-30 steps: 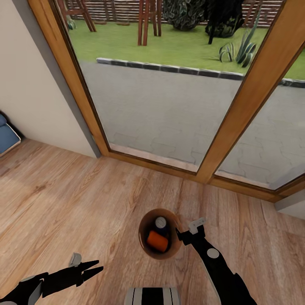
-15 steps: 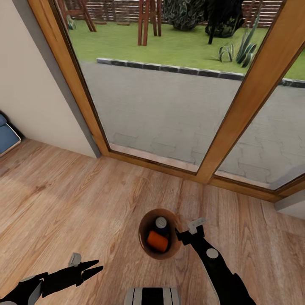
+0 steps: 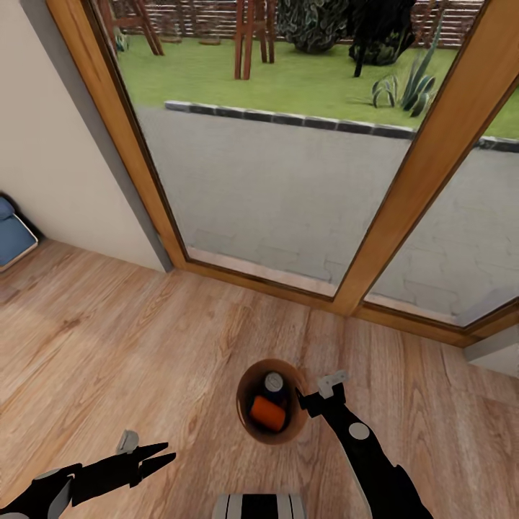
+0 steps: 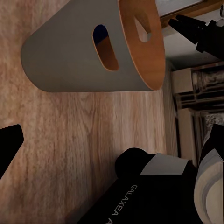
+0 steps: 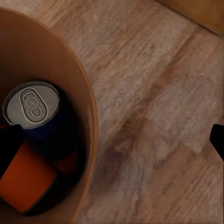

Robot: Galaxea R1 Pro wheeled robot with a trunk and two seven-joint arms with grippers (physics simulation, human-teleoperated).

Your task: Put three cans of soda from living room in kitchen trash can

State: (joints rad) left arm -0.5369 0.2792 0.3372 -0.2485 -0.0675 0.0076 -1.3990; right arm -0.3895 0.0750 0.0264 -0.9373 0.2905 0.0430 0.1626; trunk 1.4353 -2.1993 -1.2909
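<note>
The tash can [image 3: 246,416], grey outside and brown inside, stands on the wood floor in front of me in the head view. My right gripper [image 3: 308,396] is open above its rim and holds nothing. Inside lie a dark blue can of soda [image 3: 273,380] with its silver top up [image 5: 31,109], an orange can [image 3: 268,413] on its side [image 5: 25,182], and a further orange patch [image 5: 68,163] beneath. My left gripper [image 3: 167,453] is open and holds nothing, low to the left. The bin's side [image 4: 70,56] faces the left wrist.
Wood-framed glass doors [image 3: 393,187] stand close ahead, with paving and lawn outside. A white wall [image 3: 50,144] runs along the left, with a blue sofa corner [image 3: 11,238] against it. Light plank floor [image 3: 144,346] spreads on both sides. My base [image 3: 259,504] shows at the bottom edge.
The whole picture has shifted a little, so the camera has moved. The bin keeps its place at the right gripper. Both arms hold the same pose.
</note>
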